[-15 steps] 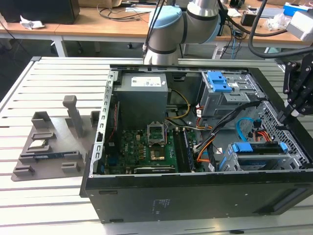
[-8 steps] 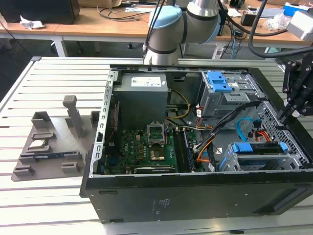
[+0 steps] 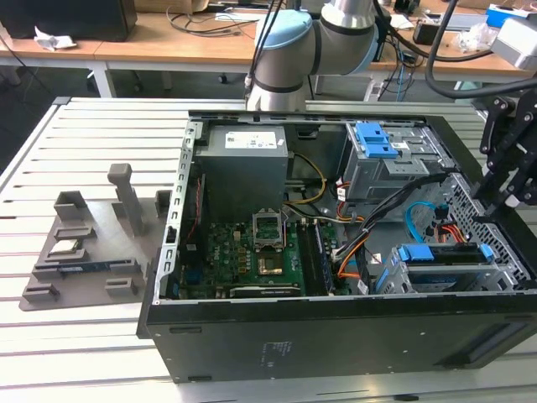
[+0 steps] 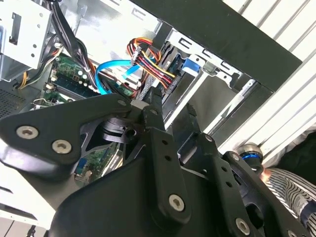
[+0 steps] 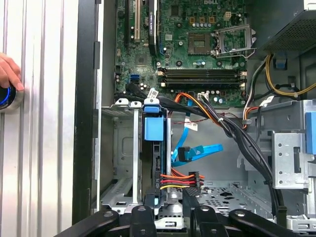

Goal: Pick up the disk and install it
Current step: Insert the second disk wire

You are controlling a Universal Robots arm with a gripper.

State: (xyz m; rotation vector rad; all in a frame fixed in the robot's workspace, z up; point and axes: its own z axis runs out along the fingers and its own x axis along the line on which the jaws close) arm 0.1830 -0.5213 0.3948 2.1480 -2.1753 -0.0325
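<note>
Hovering over the open computer case (image 3: 336,332), at the exterior view's right end, the gripper (image 3: 509,189) has its jaws parted with nothing between them; in both wrist views the gap between the fingers (image 4: 157,128) frames bare bay metal, not a held part.

The disk (image 5: 153,131) is already in the drive cage (image 5: 118,148). It stands on edge in its slot, and its blue bracket faces up where a tool can reach it. In the exterior view the disk (image 3: 436,254) sits in the corner of the case nearest the gripper, just below it. That fits a gripper that is let go and clear of the part.

A bundle of red, yellow and orange wires (image 5: 177,180) ends beside the disk's far end, and a loose blue ribbon cable (image 5: 197,150) lies next to it. Whether either is plugged into the disk is hard to tell, since the bracket hides the connectors.

At the table's edge, a person's hand (image 5: 7,71) rests on a round blue-lit button (image 5: 6,96), presumably as a safety hold.
</note>
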